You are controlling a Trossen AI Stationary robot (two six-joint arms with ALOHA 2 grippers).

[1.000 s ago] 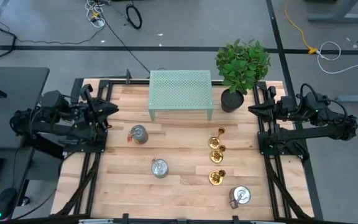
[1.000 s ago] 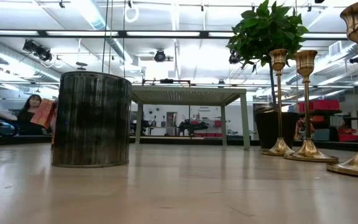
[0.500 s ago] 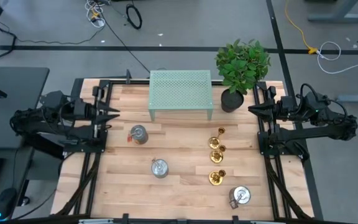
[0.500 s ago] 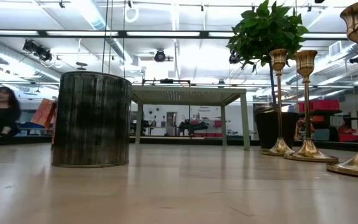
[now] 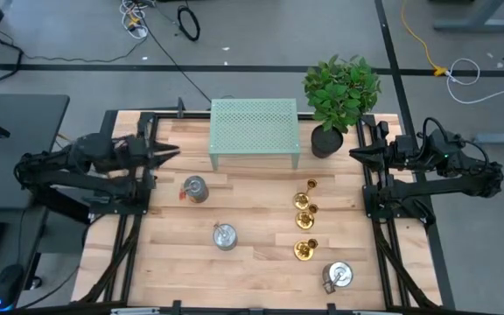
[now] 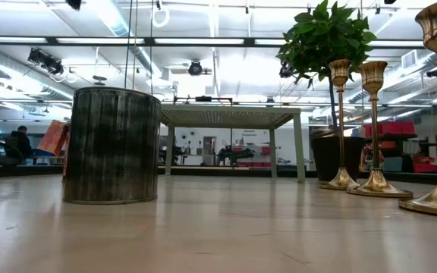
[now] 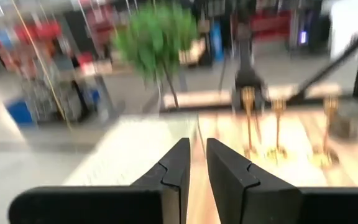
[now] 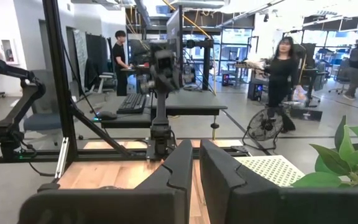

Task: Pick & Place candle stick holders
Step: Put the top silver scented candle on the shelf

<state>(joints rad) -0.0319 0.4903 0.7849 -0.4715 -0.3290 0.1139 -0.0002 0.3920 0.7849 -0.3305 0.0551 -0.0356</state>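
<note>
From above, the left gripper (image 5: pixel 166 150) has swung out over the table's left edge, starting its reach; the three shiny brass candle stick holders (image 5: pixel 304 220) stand untouched, right of centre. Level view: unchanged. Wrist views: left gripper's fingers (image 7: pixel 173 167) nearly together; waiting right gripper (image 8: pixel 194 163) likewise, parked at the right edge.

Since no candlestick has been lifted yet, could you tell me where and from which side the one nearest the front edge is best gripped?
Probably by its thin stem. The front candlestick stands upright on a wide flared base, so the stem is the narrow part fingers can close around. Coming from the right looks best: the right gripper waits on that side, and the neighbouring candlestick stands behind it, not to its right.
</note>
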